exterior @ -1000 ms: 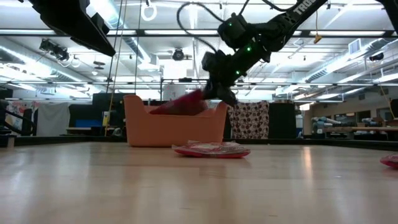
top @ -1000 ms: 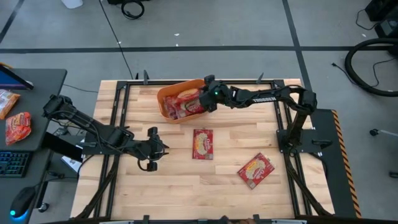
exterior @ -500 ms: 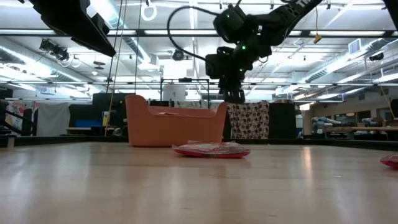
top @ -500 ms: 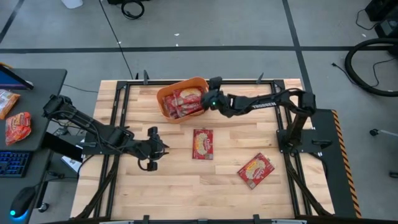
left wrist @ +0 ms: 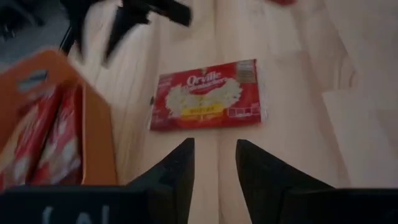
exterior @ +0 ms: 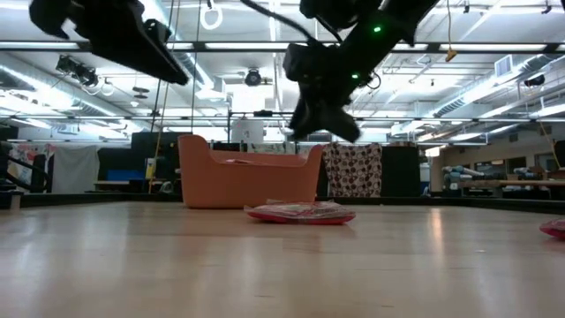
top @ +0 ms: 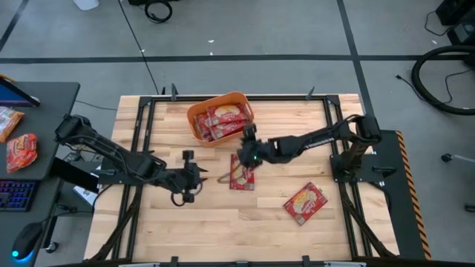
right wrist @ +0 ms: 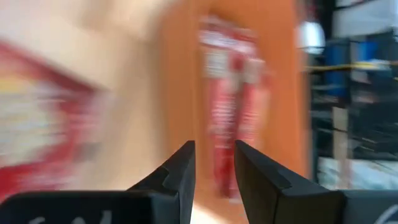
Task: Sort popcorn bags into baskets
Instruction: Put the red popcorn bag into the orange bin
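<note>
The orange basket [top: 220, 117] stands near the table's far edge with several red popcorn bags lying in it [left wrist: 37, 146]. One bag [top: 241, 173] lies flat at mid-table, and it also shows in the left wrist view [left wrist: 208, 102] and the low view [exterior: 300, 212]. Another bag [top: 305, 202] lies flat toward the right near side. My right gripper [top: 243, 153] hangs open above the middle bag's far end, clear of it [exterior: 322, 128]. My left gripper [top: 202, 176] is open, level with that bag and to its left, pointing at it without touching [left wrist: 214, 168].
Black frame rails run along the table's left [top: 137, 148] and right [top: 338, 148] sides. More red packets [top: 21, 150] lie on a desk off the table's left. Bare wood lies along the near edge [top: 237, 233].
The bag my right gripper held tilted over the basket has dropped in and lies there. That gripper then swung from the basket toward the near edge and now hangs over the middle bag. My left gripper has moved a little toward the right, closer to that bag.
</note>
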Controlling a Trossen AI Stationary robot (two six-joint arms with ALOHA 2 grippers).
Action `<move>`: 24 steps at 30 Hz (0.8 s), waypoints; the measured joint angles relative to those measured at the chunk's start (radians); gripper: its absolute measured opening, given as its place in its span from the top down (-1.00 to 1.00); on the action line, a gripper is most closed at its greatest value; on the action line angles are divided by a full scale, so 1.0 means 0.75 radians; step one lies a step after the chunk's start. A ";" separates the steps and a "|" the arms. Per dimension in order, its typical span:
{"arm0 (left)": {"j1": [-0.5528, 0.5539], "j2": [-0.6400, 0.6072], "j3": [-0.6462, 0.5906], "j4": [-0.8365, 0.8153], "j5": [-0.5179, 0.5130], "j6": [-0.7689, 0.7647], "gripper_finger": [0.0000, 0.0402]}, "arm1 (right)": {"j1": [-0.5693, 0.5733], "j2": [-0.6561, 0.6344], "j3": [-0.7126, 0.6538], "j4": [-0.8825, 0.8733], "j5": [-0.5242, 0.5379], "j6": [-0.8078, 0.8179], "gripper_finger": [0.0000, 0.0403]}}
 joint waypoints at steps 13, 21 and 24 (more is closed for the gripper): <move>0.114 0.388 0.001 0.220 -0.008 0.456 0.06 | 0.212 0.006 -0.011 -0.534 -0.263 0.439 0.28; 0.231 0.572 0.000 0.348 0.141 0.457 0.11 | 0.302 0.008 -0.252 -0.192 -0.254 0.061 0.26; 0.258 0.626 0.001 0.422 0.145 0.458 0.12 | 0.308 0.009 -0.343 -0.007 -0.205 -0.075 0.26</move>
